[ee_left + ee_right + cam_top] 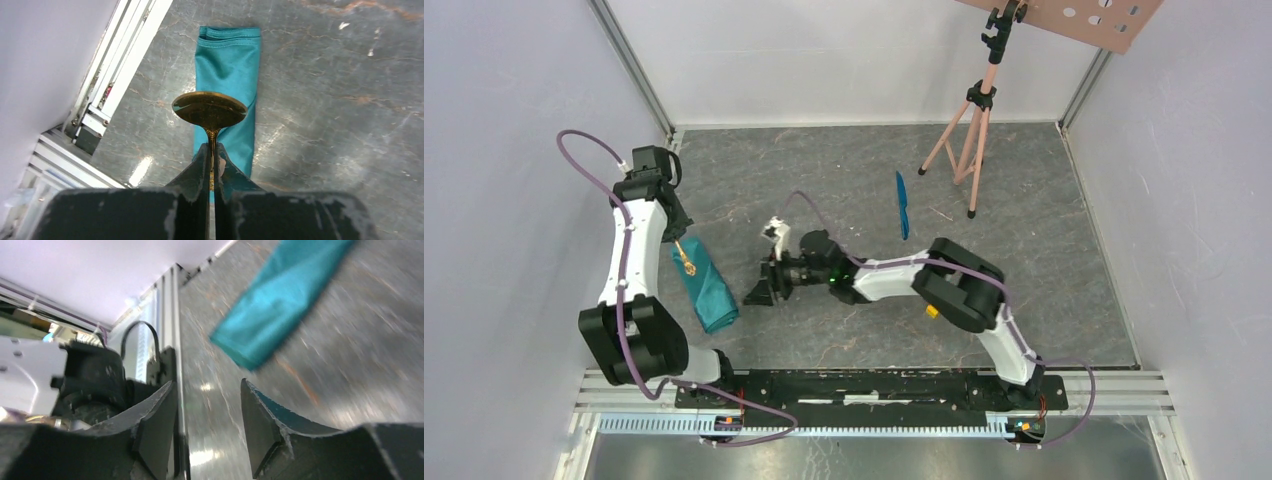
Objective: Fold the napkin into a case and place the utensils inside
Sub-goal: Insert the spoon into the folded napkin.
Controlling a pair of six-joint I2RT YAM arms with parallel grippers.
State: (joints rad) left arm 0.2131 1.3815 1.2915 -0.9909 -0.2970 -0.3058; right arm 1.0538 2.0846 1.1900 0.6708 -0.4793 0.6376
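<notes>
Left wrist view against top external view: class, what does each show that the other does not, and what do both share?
Only the left wrist view shows the left gripper shut on the spoon by its thin handle, and the layered folds at the far end of the case. Only the top external view shows the blue knife lying apart on the table near a tripod, and the right gripper beside the case. Both show the gold spoon held over the teal case.

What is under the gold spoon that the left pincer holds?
Below the spoon lies the folded teal napkin, flat on the grey table. The spoon bowl hides part of the cloth, and the left pincer covers much of the handle.
</notes>
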